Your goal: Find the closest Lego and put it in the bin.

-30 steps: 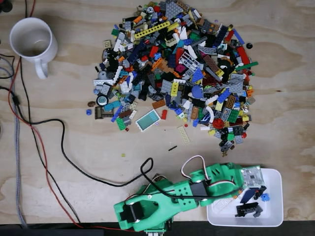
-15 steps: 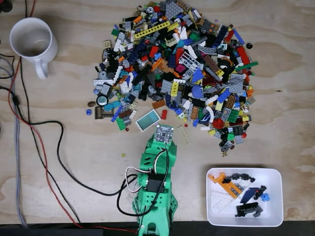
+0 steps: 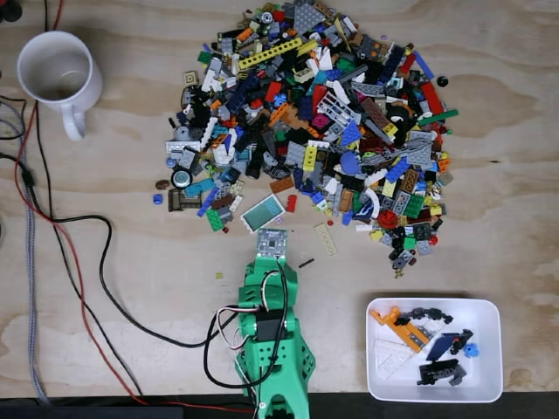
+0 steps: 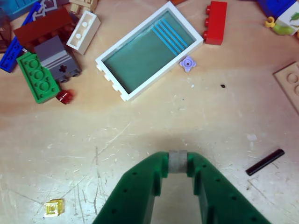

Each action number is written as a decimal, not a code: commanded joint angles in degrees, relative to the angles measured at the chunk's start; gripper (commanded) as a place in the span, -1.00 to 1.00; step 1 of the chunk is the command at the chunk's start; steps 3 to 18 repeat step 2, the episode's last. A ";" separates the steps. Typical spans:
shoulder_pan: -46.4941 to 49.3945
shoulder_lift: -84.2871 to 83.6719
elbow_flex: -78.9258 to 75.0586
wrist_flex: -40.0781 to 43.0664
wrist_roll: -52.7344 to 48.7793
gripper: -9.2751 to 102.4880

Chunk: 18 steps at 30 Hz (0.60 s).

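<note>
White-framed window piece (image 4: 148, 51) lies diagonal, perhaps flat, beyond gripper (image 4: 177, 163).

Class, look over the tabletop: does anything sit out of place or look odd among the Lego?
Yes. A white mug stands at the top left of the fixed view, away from the Lego pile, and loose cables trail across the wooden table. A few strays, such as a thin black bar, lie apart from the pile.

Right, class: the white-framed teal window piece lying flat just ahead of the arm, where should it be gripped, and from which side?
Grip the white-framed window piece across its two long white frame edges, coming straight down from above. It lies flat on the table and slanted in the wrist view, so the gripper would likely need to rotate to span the shorter width. Keep clear of the small lilac stud by its right edge.
</note>
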 commanded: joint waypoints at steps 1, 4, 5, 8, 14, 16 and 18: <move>-0.44 0.18 -1.05 -0.62 0.70 -0.84; -0.44 0.18 -1.14 -1.05 0.79 -0.84; -0.44 0.18 -1.14 -1.05 0.79 -0.84; -0.44 0.18 -1.14 -1.05 0.79 -0.84; -0.44 0.18 -1.14 -1.05 0.79 -0.84; -0.44 0.18 -1.14 -1.05 0.79 -0.84; -0.44 0.18 -1.14 -1.05 0.79 -0.84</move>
